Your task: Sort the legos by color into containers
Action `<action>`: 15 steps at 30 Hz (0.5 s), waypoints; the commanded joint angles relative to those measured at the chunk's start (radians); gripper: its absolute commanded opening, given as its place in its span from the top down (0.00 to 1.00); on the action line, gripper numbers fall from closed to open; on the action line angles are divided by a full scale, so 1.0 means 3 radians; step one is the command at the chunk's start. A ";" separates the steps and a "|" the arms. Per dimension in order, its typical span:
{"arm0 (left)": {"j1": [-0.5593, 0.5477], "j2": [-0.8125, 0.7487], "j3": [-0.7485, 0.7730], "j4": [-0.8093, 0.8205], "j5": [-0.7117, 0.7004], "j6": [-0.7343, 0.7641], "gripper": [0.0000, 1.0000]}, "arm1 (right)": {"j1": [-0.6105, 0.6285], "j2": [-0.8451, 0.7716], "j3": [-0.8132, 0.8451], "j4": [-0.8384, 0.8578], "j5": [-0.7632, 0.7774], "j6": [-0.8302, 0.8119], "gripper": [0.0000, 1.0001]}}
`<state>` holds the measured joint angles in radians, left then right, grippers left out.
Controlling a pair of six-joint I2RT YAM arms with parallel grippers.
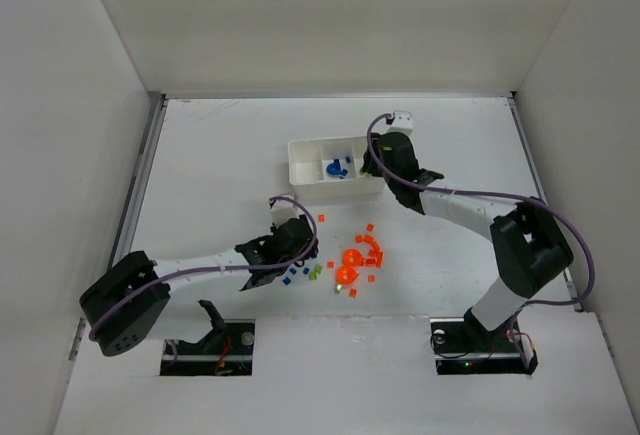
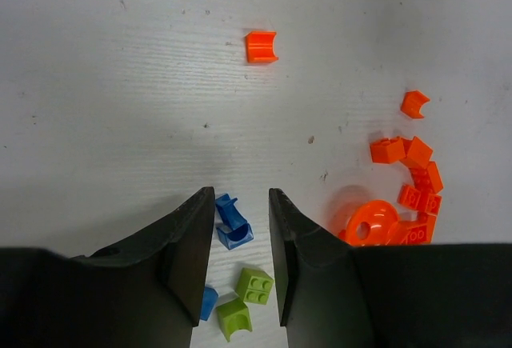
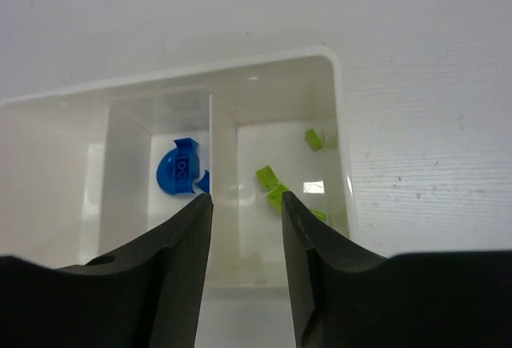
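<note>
While most legos (image 1: 360, 255) lie loose on the tabletop (image 1: 220, 155), one blue brick (image 2: 234, 224) is bracketed for pickup.
The left jaws are spread either side of it, nothing pinched, so that it can be separated from the green bricks (image 2: 254, 286) at 6 o'clock and the orange pile (image 2: 404, 196) at 3 o'clock. The right jaws, spread and empty, are held over the tray (image 3: 342, 140), where blue and green are kept in separate compartments.

Orange legos (image 1: 362, 255) lie scattered on the table (image 1: 220, 155) near the white tray (image 1: 305, 161).
</note>
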<state>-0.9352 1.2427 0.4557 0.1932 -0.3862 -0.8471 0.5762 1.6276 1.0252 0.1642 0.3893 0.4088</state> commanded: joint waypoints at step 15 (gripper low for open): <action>-0.0132 0.0296 0.0317 -0.0184 -0.0165 0.0073 0.70 | 0.0372 -0.0629 -0.0517 0.0148 0.0129 0.0023 0.47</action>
<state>-0.9562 1.3254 0.5060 0.1532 -0.4194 -0.8284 0.6643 1.4780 0.9161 0.1734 0.4038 0.3996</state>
